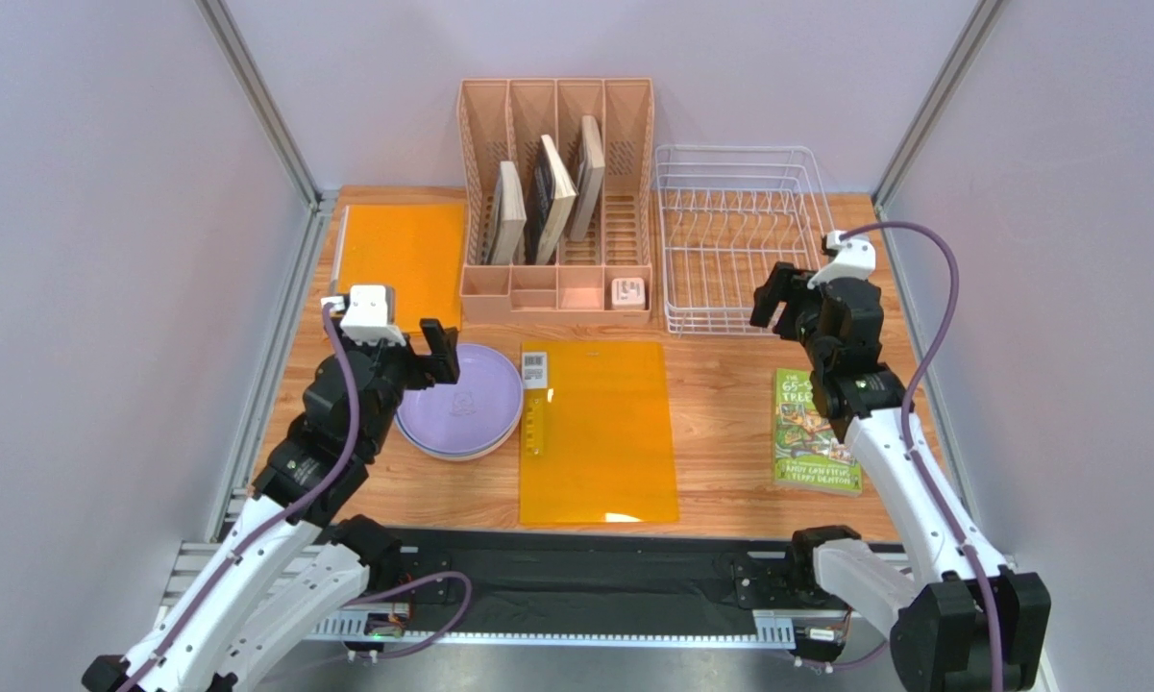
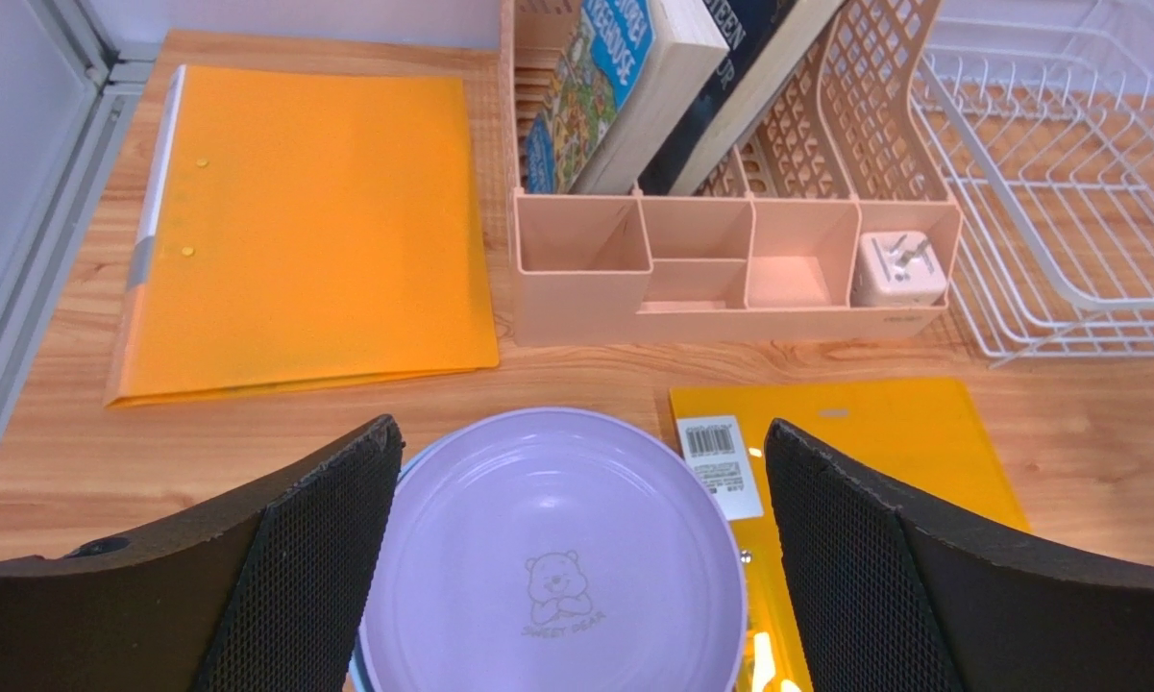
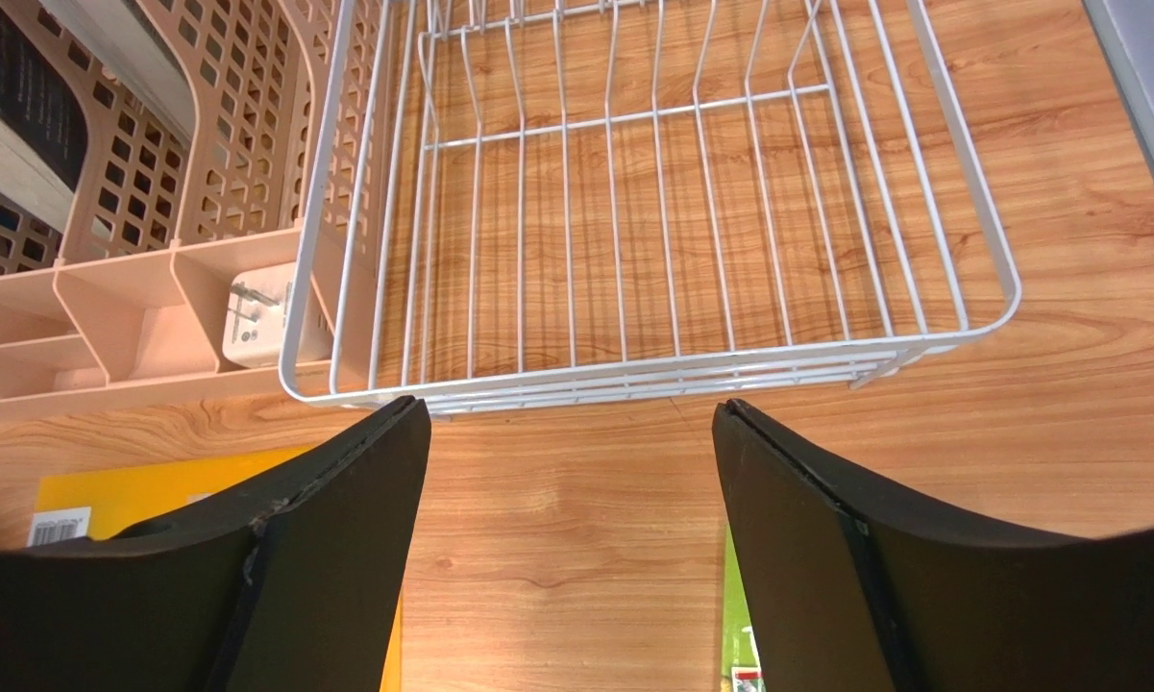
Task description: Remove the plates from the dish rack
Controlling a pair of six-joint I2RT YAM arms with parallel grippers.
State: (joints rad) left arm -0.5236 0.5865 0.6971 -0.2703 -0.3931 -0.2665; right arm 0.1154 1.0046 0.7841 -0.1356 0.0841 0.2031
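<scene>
Your plates [image 1: 460, 404] sit as a flat stack on the table [image 1: 727, 418], front-left, face up, w/ the lavender one on top. They're round, so no long axis, but the bear mark reads w/ its top toward the pink organizer [image 1: 557, 202]. The left gripper [image 1: 438, 353] hangs over the stack, jaws spread wide, nothing btwn them. The dish rack [image 1: 741, 238] stands back-right, touching the organizer's right side; its long side looks to run near-to-far, as do its floor wires, and only wood shows thru them. The right gripper [image 1: 777, 303] hovers just in front of its near rim, jaws apart, gripping nothing. In the left wrist view the stack's near edge is cut off and the lower plates are hidden except a pale blue sliver at left, so you can't count them. The rack's far end is cut off in the right wrist view. An orange sheet [image 1: 597, 433] lies just beside the stack, an orange folder [image 1: 402, 245] behind it, and a green book [image 1: 813, 430] by the right arm.
</scene>
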